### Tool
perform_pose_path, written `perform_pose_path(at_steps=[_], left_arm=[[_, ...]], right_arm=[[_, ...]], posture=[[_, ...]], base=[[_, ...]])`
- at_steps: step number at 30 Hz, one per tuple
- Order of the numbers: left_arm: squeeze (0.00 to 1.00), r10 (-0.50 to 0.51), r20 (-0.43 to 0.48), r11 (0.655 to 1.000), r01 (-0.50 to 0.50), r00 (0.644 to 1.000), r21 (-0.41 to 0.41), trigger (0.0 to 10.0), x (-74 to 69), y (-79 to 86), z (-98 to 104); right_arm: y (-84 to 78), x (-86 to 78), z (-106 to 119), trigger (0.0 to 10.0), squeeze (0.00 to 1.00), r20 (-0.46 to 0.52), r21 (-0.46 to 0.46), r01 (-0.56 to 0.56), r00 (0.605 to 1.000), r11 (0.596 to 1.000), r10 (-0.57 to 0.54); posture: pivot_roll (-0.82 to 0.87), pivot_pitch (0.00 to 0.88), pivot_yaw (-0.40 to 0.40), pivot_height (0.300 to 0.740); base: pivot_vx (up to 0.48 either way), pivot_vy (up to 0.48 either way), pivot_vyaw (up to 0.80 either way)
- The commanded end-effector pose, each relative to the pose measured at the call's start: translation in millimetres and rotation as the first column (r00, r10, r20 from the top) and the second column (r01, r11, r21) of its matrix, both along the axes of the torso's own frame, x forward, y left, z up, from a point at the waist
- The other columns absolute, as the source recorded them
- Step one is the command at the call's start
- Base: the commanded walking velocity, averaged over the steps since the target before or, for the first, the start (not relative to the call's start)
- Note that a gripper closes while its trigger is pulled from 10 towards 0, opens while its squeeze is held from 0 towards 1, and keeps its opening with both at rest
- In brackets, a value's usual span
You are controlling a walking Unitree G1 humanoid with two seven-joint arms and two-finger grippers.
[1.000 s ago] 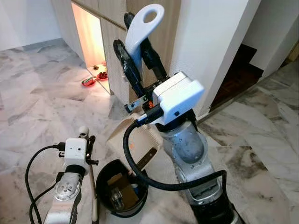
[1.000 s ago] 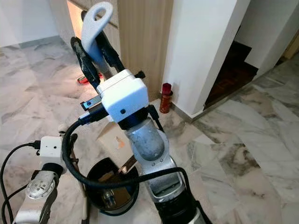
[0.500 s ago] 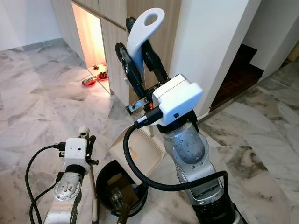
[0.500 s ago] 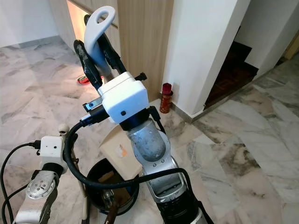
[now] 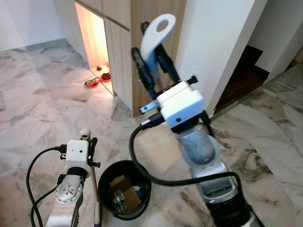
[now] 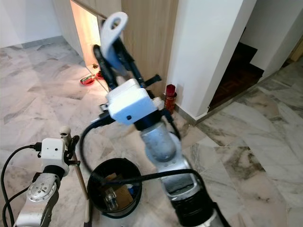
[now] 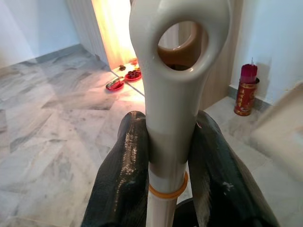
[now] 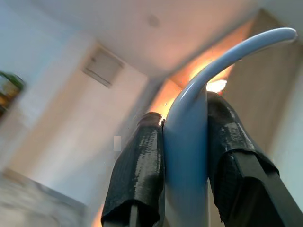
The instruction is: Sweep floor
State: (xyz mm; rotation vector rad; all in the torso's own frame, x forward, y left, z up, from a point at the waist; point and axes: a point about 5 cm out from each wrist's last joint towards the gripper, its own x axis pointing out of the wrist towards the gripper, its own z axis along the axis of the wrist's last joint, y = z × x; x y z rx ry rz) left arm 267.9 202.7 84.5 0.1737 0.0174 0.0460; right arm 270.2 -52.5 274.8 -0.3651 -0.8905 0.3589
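Note:
My right gripper is raised high before the wooden cabinet, shut on the white looped handle of the dustpan. That handle sits squeezed between the black fingers. The pan below is a beige blur behind my right arm. Low on the left, my left gripper is shut on the broom handle, a white grip with a hole and an orange ring. The broom's stick runs down beside the black bin, which holds cardboard scraps and a small bottle.
A lit niche in the cabinet holds red bowls on the floor. A red cylinder stands at the foot of the white pillar. A dark stairwell opens at the right. Marble floor stretches left and right.
My right arm has swung a little to the right with the dustpan, taking the pan away from over the bin. The left arm and the broom have stayed put.

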Motion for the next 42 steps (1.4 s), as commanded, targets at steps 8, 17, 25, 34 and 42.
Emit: perform_pose_path(at_steps=[8, 17, 25, 34, 42], left_arm=[[0.00, -0.030, 0.028, 1.000, 0.030, 0.999, 0.000, 10.0, 1.8, -6.1, 4], [0.00, -0.037, 0.025, 0.999, 0.037, 0.999, -0.001, 10.0, 0.4, -5.4, 3], [0.00, -0.045, 0.031, 0.999, 0.045, 0.999, -0.009, 10.0, 1.5, -7.6, 4], [0.00, -0.040, 0.030, 0.999, 0.041, 0.999, -0.020, 10.0, -0.4, -7.2, 3], [0.00, -0.025, 0.036, 0.996, 0.028, 0.999, -0.080, 10.0, -1.4, -8.1, 2]], right_arm=[[-44.7, 5.4, -6, 10.0, 0.00, 0.042, -0.037, 0.269, 0.963, 0.962, -0.268], [-94.3, -4.6, -45, 10.0, 0.00, -0.074, -0.112, 0.422, 0.899, 0.900, -0.431], [-109.4, -6.7, -77, 10.0, 0.00, -0.267, -0.005, 0.444, 0.863, 0.896, -0.429], [-134.5, -1.0, -112, 10.0, 0.00, -0.428, 0.049, 0.531, 0.776, 0.846, -0.463], [-146.3, 8.1, -130, 10.0, 0.00, -0.510, 0.106, 0.543, 0.749, 0.833, -0.423]], posture=[[0.02, 0.000, -0.048, 0.740], [0.01, 0.000, -0.041, 0.740], [0.01, 0.000, -0.043, 0.740], [0.02, 0.000, -0.045, 0.740], [0.02, 0.000, -0.044, 0.740]], base=[[0.000, 0.000, 0.00], [0.000, 0.000, 0.00], [0.000, 0.000, 0.00], [0.000, 0.000, 0.00], [0.000, 0.000, 0.00]])
